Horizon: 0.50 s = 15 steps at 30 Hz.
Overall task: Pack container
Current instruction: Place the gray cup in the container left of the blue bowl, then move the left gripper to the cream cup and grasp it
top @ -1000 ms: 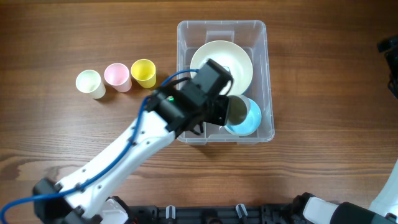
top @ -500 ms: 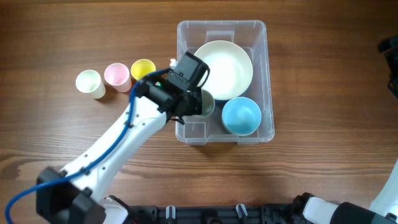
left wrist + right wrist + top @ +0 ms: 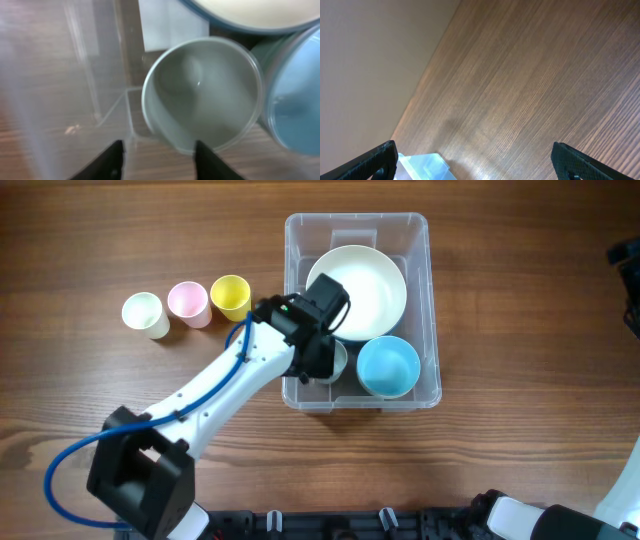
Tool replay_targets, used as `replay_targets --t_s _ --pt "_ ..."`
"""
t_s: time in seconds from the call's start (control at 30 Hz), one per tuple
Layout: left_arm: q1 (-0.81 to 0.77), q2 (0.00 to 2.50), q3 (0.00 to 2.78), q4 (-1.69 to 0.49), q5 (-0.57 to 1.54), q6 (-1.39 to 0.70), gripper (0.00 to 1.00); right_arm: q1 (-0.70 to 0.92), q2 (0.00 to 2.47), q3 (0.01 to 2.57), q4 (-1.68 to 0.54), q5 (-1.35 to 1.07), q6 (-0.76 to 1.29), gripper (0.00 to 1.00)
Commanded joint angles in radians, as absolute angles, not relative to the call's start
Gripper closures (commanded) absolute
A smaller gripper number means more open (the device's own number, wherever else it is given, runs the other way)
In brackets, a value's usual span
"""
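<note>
Wooden surface [image 3: 520, 280] held the container [image 3: 356, 217]; left gripper [image 3: 159, 150] hung spread apart over a grey cup [image 3: 200, 95], seemingly tucked into the near-left corner to save room.

Top-down overhead; left wrist over container [image 3: 85, 75]

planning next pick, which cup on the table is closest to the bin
The yellow cup, rightmost in the row; pink cup and white cup sit farther left.

Right claw [image 3: 477, 161] above the wooden tabletop [image 3: 520, 80]
Its two dark fingertips [image 3: 379, 159] stand spread wide at the bottom corners, and a see-through corner of the container [image 3: 427, 165] peeks in low on the left, just beside one fingertip.
</note>
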State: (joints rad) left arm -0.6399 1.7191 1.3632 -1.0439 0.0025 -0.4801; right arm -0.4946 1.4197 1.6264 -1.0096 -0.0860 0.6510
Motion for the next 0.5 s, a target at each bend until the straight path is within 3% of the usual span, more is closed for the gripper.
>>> replay_targets --t_s 0.0,0.17,0.3,0.47 --pt "-0.596 1.609 1.528 -1.110 0.004 -0.475 0.50 -0.495 1.423 1.629 -1.010 -0.091 0.658 0.00" --pt "-0.455 1.474 1.617 -1.167 -0.122 -0.476 0.35 -0.495 1.423 1.629 -1.010 -0.091 0.658 0.00" --pt "-0.190 1.431 1.617 -1.198 -0.190 -0.477 0.32 -0.495 1.423 1.629 -1.010 -0.091 0.658 0.00" --pt "0.147 1.561 1.570 -1.204 -0.073 -0.475 0.31 -0.495 1.423 1.629 -1.010 -0.091 0.657 0.00"
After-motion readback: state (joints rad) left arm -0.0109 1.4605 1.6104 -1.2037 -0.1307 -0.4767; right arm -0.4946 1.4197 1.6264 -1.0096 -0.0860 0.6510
